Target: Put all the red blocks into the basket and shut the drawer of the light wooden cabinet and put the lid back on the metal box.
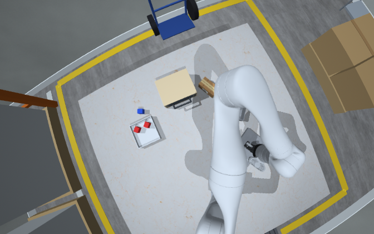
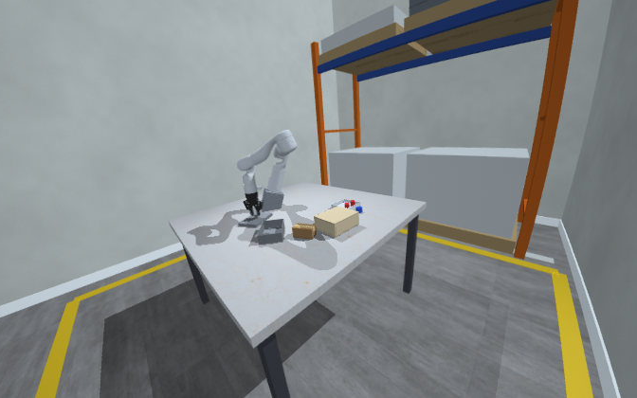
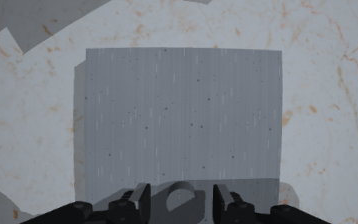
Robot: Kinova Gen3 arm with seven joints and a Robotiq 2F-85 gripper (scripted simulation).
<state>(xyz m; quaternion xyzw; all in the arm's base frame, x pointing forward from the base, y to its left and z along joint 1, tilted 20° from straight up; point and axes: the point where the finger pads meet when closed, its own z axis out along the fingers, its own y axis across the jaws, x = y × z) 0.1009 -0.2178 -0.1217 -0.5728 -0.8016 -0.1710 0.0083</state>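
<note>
My gripper is partly open and empty, low over the grey metal lid. The lid lies flat on the table, its round knob between and below the fingertips. The metal box stands uncovered beside the lid; its inside is mostly hidden. Two red blocks lie inside the pale basket. A blue block lies outside it. The light wooden cabinet has its drawer apparently shut.
A small brown loaf of bread lies between the cabinet and the metal box. The arm covers part of the table in the top view. A blue hand truck and large cartons stand beyond the table.
</note>
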